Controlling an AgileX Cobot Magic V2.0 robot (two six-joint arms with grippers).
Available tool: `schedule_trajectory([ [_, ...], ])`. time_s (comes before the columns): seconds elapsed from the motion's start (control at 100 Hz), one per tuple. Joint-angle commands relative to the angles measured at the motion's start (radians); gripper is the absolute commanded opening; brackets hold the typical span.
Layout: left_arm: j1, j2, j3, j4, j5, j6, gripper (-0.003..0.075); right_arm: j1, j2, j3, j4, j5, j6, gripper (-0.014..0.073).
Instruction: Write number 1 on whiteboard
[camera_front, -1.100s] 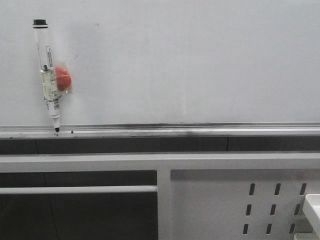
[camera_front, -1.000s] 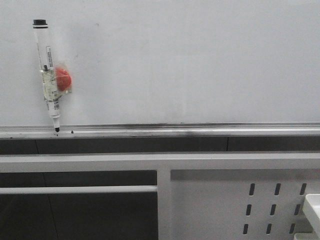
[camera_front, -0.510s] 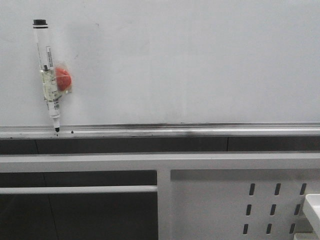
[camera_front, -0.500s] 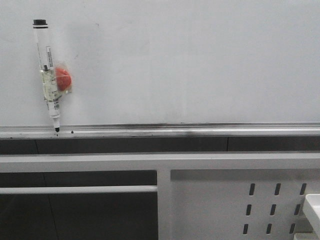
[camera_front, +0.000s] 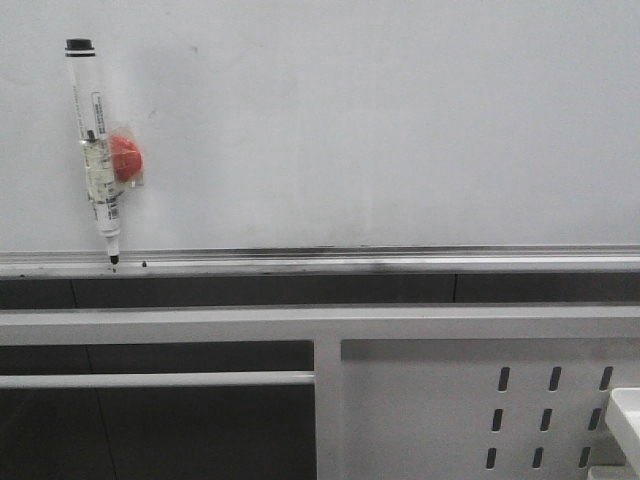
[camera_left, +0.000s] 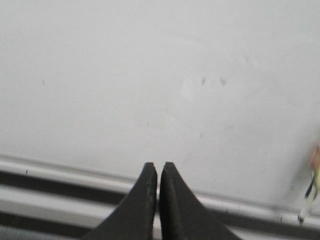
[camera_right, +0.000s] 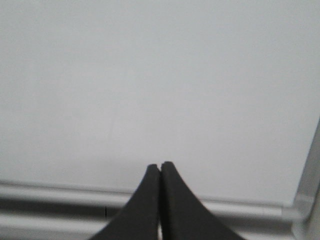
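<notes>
The whiteboard (camera_front: 380, 130) fills the upper front view, with its silver tray rail (camera_front: 400, 262) along the lower edge. A clear-barrelled marker (camera_front: 97, 150) with a black cap stands nearly upright at the board's left, tip down on the rail, a red piece (camera_front: 126, 160) fixed to its side. The number 1 is out of view. My left gripper (camera_left: 156, 165) is shut and empty, facing the board (camera_left: 125, 75); the marker (camera_left: 311, 192) shows blurred at that view's edge. My right gripper (camera_right: 160, 165) is shut and empty before the board (camera_right: 150, 75). Neither gripper appears in the front view.
Below the rail runs a white metal frame (camera_front: 480, 345) with slotted holes and a white crossbar (camera_front: 150, 379). A white object's corner (camera_front: 625, 410) pokes in at the lower right. The board's right frame corner (camera_right: 305, 200) shows in the right wrist view.
</notes>
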Motion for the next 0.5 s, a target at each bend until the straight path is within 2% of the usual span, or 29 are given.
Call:
schedule_trajectory([
  [0.0, -0.008, -0.021, 0.036, -0.035, -0.18, 0.0, -0.002, -0.006, -0.019, 0.015, -0.017, -0.22, -0.001, -0.0069],
  [0.14, -0.008, -0.021, 0.036, -0.035, -0.196, 0.0, -0.002, -0.006, -0.019, 0.015, -0.017, -0.31, -0.001, -0.0069],
  [0.32, -0.011, -0.021, 0.028, -0.036, -0.239, 0.0, -0.002, -0.006, -0.019, 0.015, -0.014, -0.358, 0.022, -0.0069],
  [0.41, -0.017, -0.021, -0.023, 0.002, -0.185, 0.0, -0.002, -0.006, -0.019, -0.014, 0.011, -0.403, 0.202, -0.0069],
  [0.44, -0.022, -0.019, -0.053, 0.002, -0.128, 0.0, -0.002, -0.004, -0.017, -0.041, 0.011, -0.357, 0.298, -0.0069],
  [0.49, -0.027, -0.008, -0.127, 0.01, -0.051, 0.0, -0.002, -0.004, -0.01, -0.103, 0.011, -0.201, 0.391, -0.0069],
])
